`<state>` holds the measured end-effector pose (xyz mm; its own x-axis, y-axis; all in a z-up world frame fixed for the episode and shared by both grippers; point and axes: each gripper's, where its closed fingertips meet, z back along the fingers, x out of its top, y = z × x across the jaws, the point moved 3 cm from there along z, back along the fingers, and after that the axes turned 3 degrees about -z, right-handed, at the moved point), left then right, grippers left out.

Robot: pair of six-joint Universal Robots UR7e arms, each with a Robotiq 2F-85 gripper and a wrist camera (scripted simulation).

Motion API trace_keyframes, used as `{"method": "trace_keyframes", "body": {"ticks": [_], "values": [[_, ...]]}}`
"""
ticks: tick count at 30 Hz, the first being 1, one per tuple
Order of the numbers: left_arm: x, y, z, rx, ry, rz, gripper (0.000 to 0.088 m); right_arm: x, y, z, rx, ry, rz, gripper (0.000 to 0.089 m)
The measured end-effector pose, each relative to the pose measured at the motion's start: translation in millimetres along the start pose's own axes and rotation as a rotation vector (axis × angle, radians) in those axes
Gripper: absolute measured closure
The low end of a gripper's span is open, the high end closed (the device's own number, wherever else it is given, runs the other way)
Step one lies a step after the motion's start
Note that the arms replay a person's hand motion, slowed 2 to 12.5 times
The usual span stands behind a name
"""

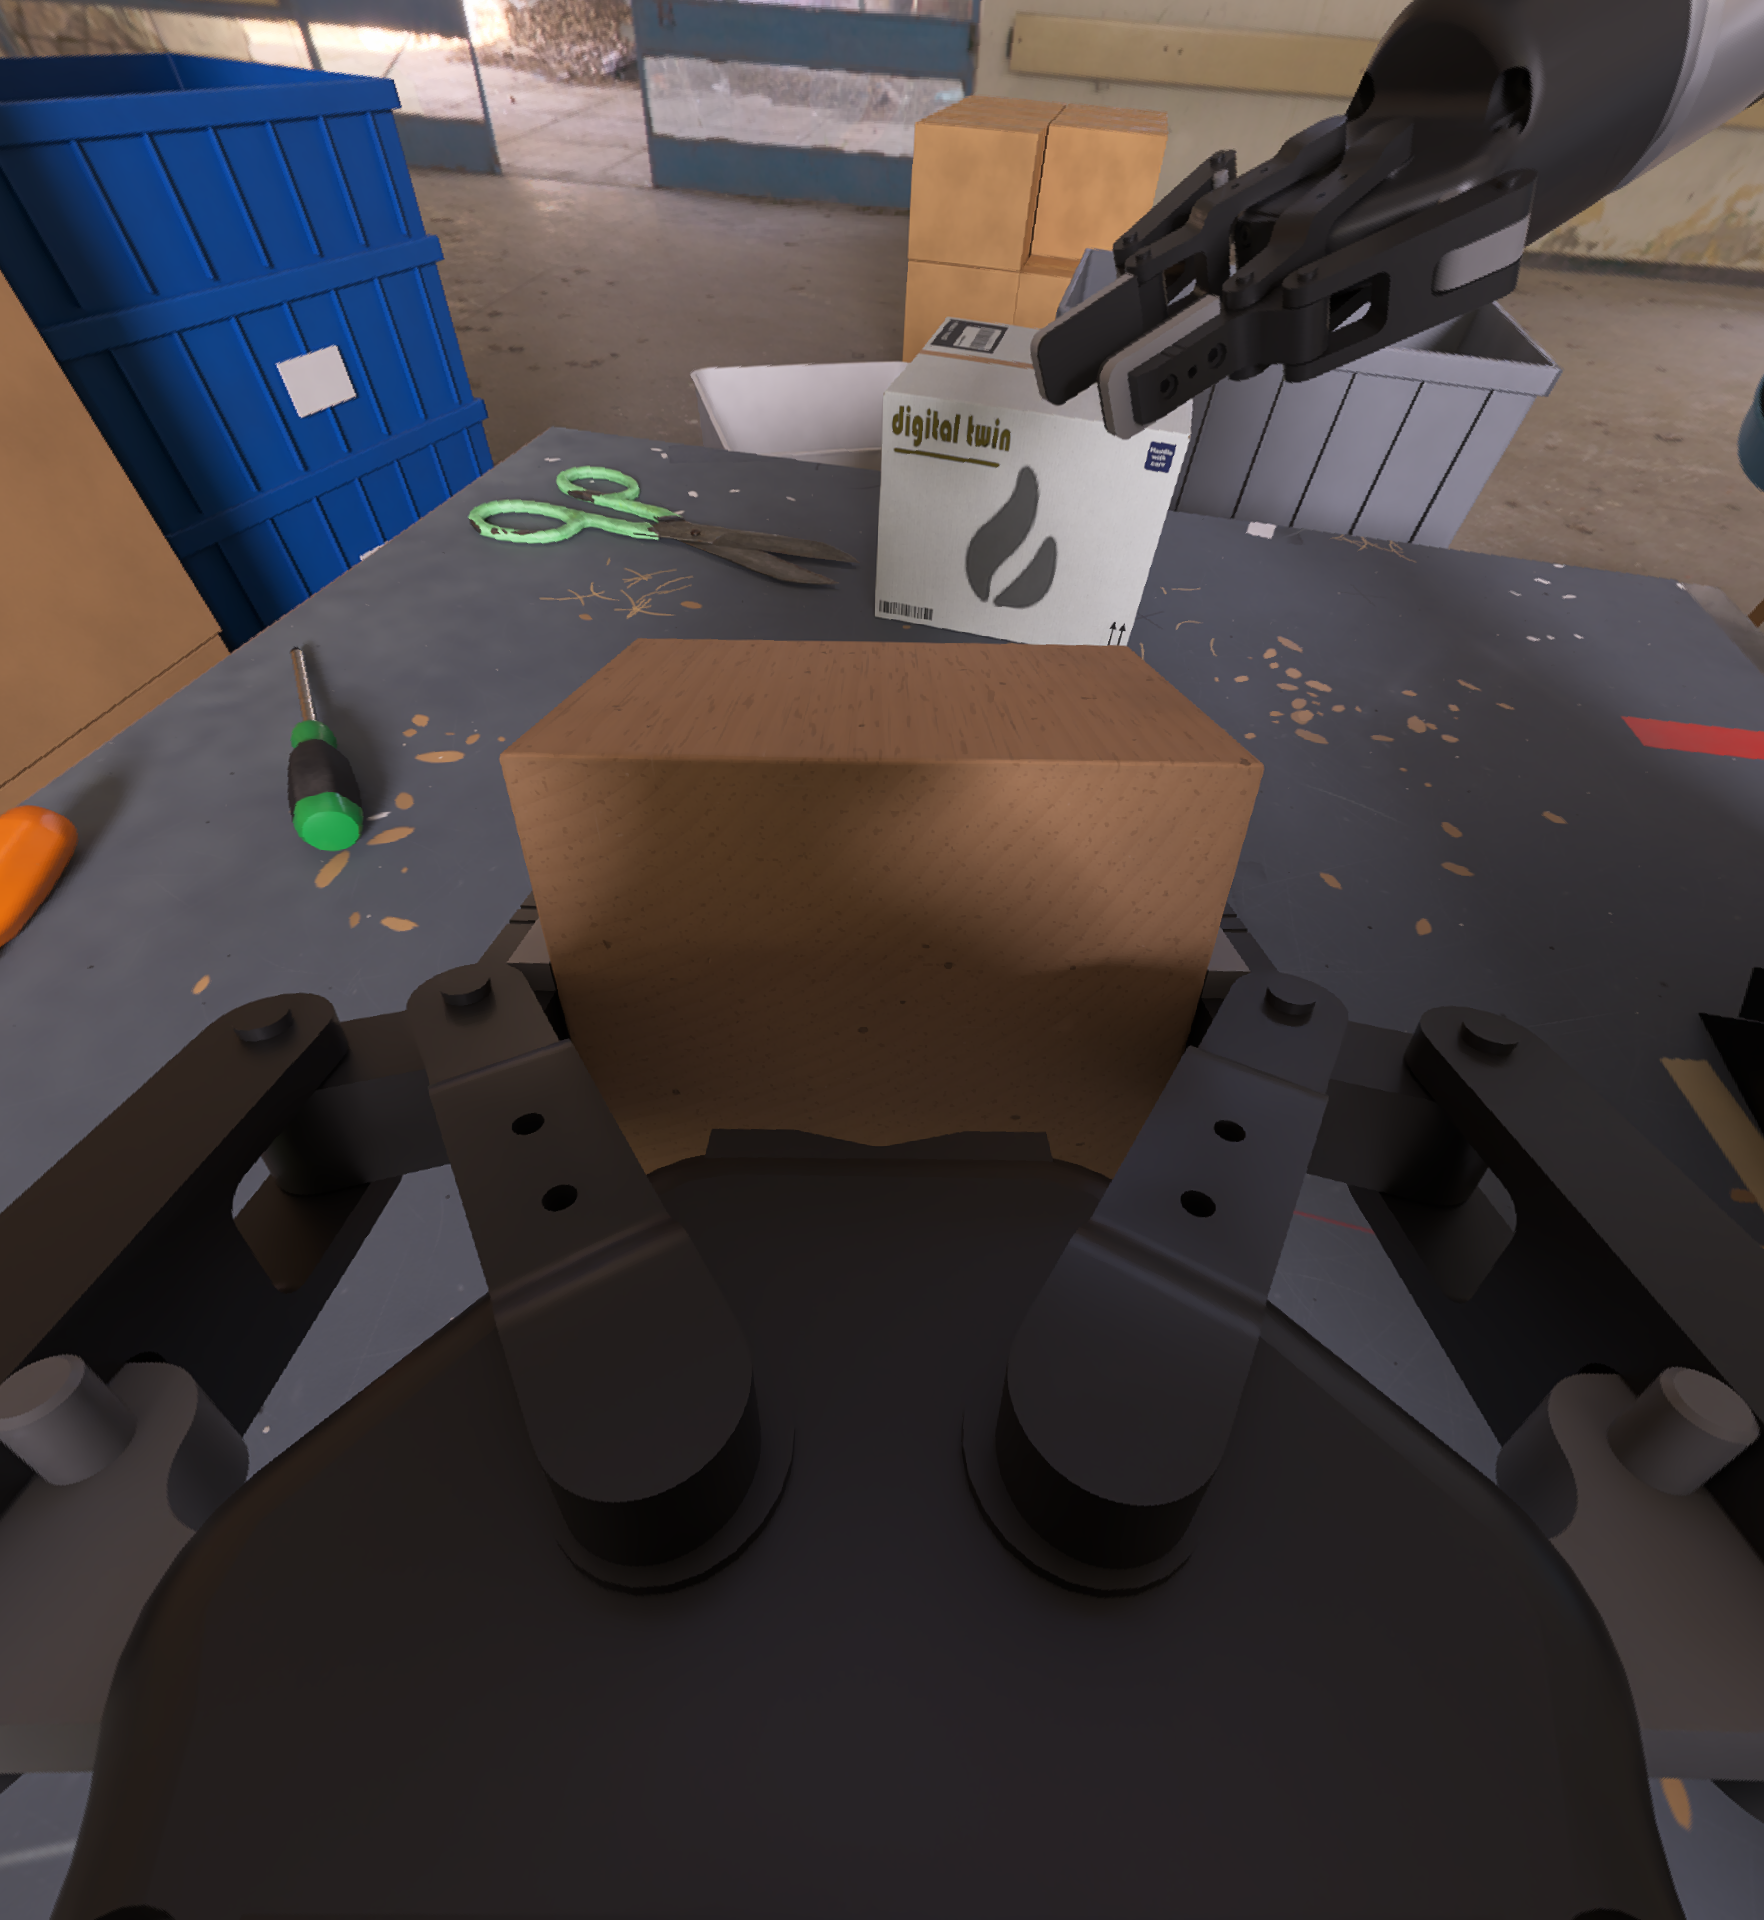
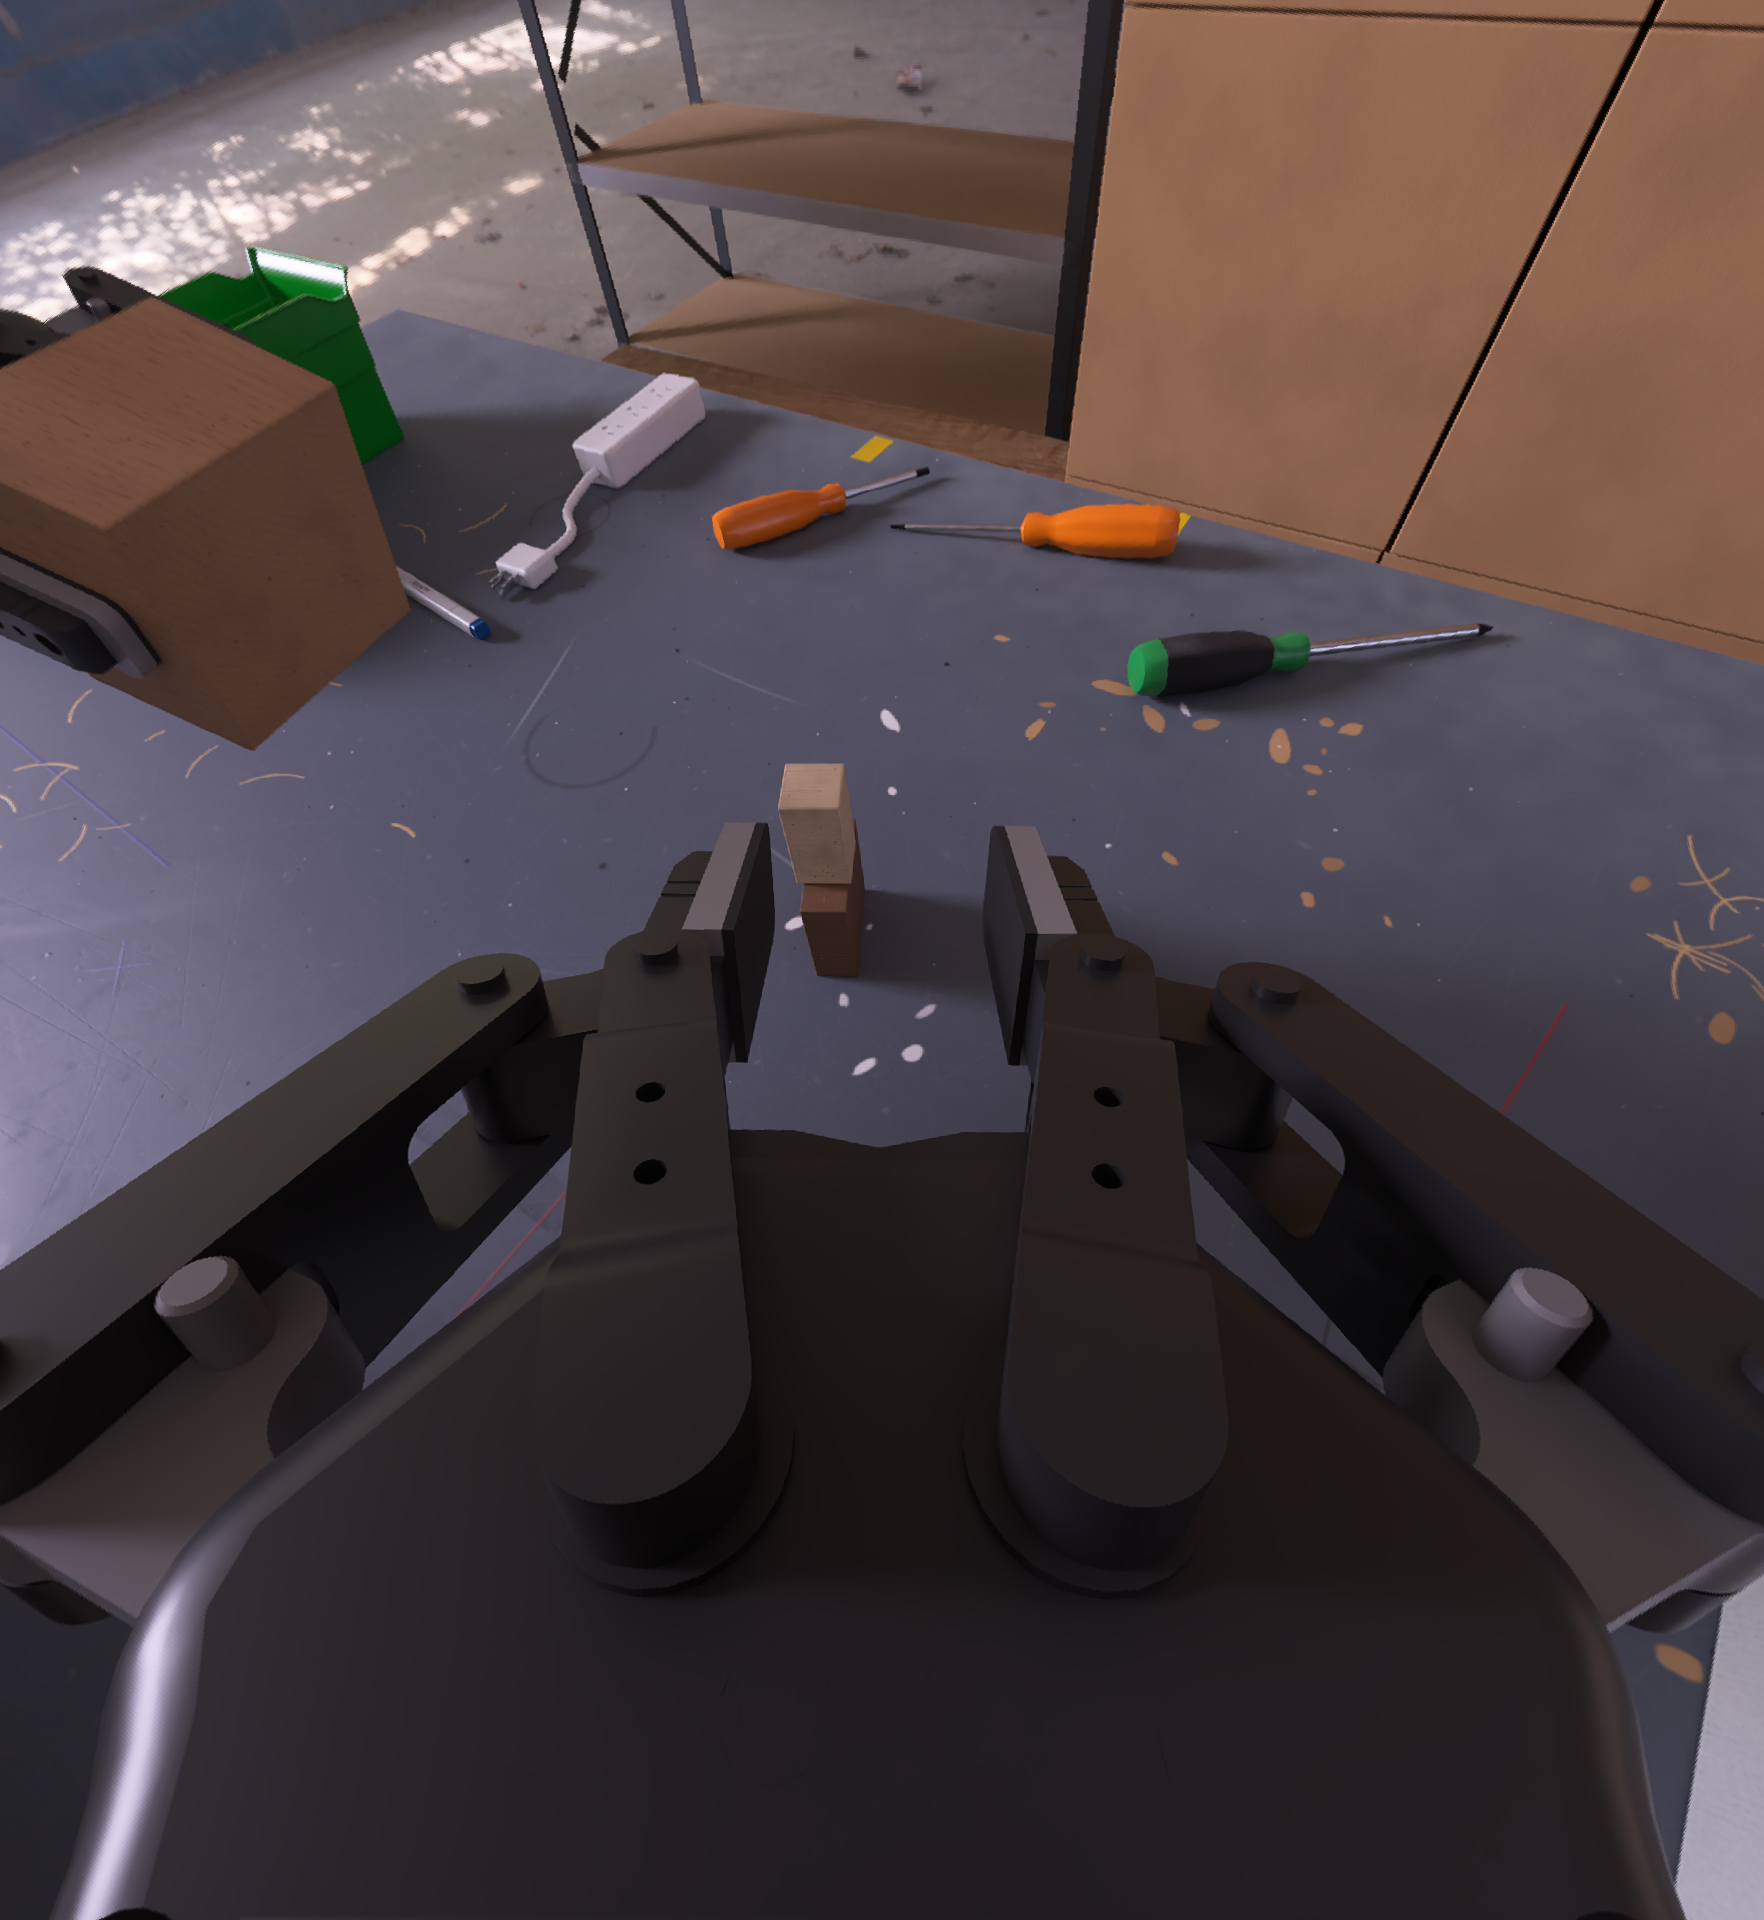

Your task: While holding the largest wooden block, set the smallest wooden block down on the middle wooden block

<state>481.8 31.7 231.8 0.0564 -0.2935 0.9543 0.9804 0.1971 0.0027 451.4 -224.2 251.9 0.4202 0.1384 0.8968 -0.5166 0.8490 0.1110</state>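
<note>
My left gripper (image 1: 878, 935) is shut on the largest wooden block (image 1: 878, 873), which fills the gap between its fingers and hides the fingertips. In the right wrist view that block (image 2: 161, 509) hangs above the grey table (image 2: 338, 987) at the far left, with a left finger (image 2: 57, 623) against its side. My right gripper (image 2: 883, 935) is open and empty. Just beyond its fingertips a pale small block (image 2: 813, 821) rests on a darker brown block (image 2: 836, 930), which stands on the table. The right gripper (image 1: 1096, 384) also shows at the upper right of the left wrist view.
Green scissors (image 1: 639, 520), a white carton (image 1: 1023, 520) and a green-handled screwdriver (image 2: 1273, 655) lie on the table. Two orange screwdrivers (image 2: 784, 514) (image 2: 1106, 530), a white power strip (image 2: 639, 426), a pen (image 2: 447, 608) and a green bin (image 2: 306, 322) are farther back. A blue crate (image 1: 213, 312) stands beside the table.
</note>
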Motion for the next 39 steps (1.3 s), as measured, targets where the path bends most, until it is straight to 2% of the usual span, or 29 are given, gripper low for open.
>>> {"method": "trace_keyframes", "body": {"ticks": [12, 21, 27, 39], "values": [[-4, 1, -12, -0.004, 0.043, -0.002, 0.0131, 0.9, 3, 11, 0.008, -0.073, 0.017, 0.0527], [9, 17, -23, -0.027, 0.086, -0.009, 0.0131, -1.1, 6, 16, -0.016, -0.041, 0.067, 0.0532], [15, 30, -44, -0.058, 0.157, -0.024, 0.0131, 0.7, 6, 23, -0.045, -0.038, 0.094, 0.0532], [17, 48, -105, -0.124, 0.340, -0.103, 0.0131, 3.8, 9, 39, -0.050, -0.053, 0.116, 0.0535]]}}
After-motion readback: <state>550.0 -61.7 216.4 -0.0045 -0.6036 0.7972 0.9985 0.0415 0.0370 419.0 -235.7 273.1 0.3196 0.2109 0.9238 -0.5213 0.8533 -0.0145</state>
